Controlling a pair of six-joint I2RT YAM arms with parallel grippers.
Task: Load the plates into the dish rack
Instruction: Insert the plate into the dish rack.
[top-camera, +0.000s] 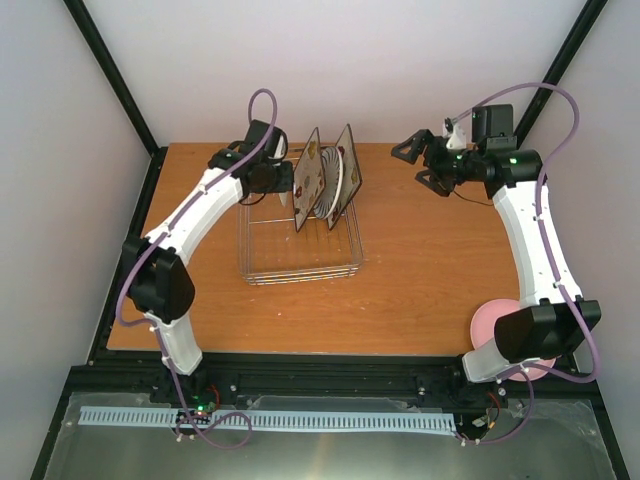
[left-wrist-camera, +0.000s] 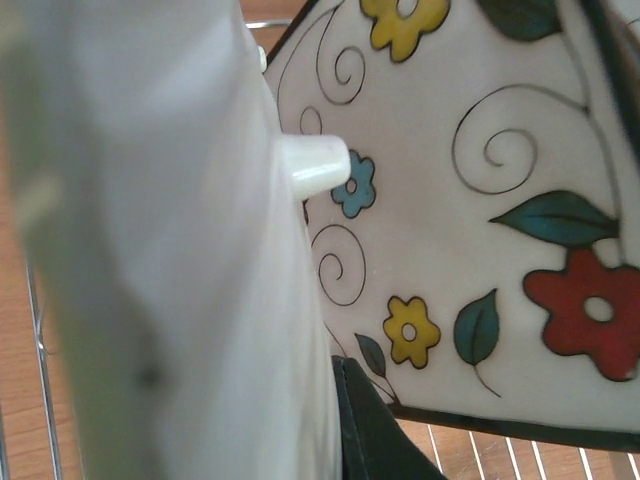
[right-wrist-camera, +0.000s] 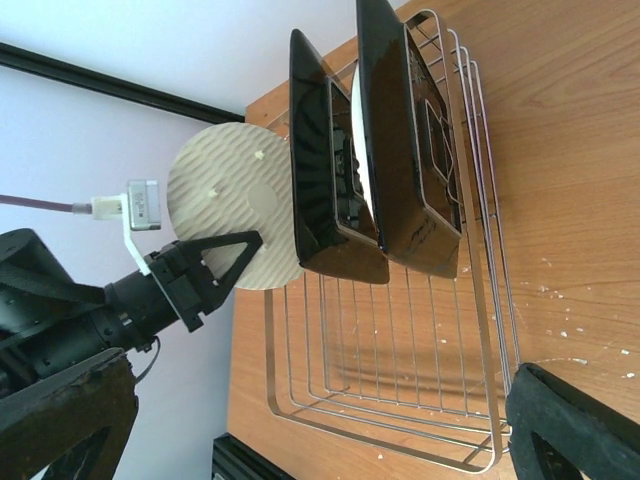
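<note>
The fourth plate is going in. The left fingers (right-wrist-camera: 238, 250) are pinched narrow on the rim of the tan woven plate (right-wrist-camera: 222, 200). It stands on edge just past the fingertips, over the dish rack (top-camera: 300, 272) and close against the face of the floral square plate (left-wrist-camera: 480, 200). I cannot tell whether its lower edge sits between the prongs yet. The striped round plate (top-camera: 348, 165) stands upright one place further from those fingers. By my reading, three plates are racked, one is being seated and one is left.

The next move calls for easing the tan plate down until the prongs carry it. The fingers must then open and draw back without nudging the floral plate, which leaves very little room.

The right fingers (top-camera: 416, 166) are spread wide and empty, beside the rack and facing the plates' backs. The pink plate (top-camera: 488, 325) lies flat on the worktop (top-camera: 420, 270), well behind them by that arm's base. The arm's own elbow partly covers it, so it will likely be awkward to reach
</note>
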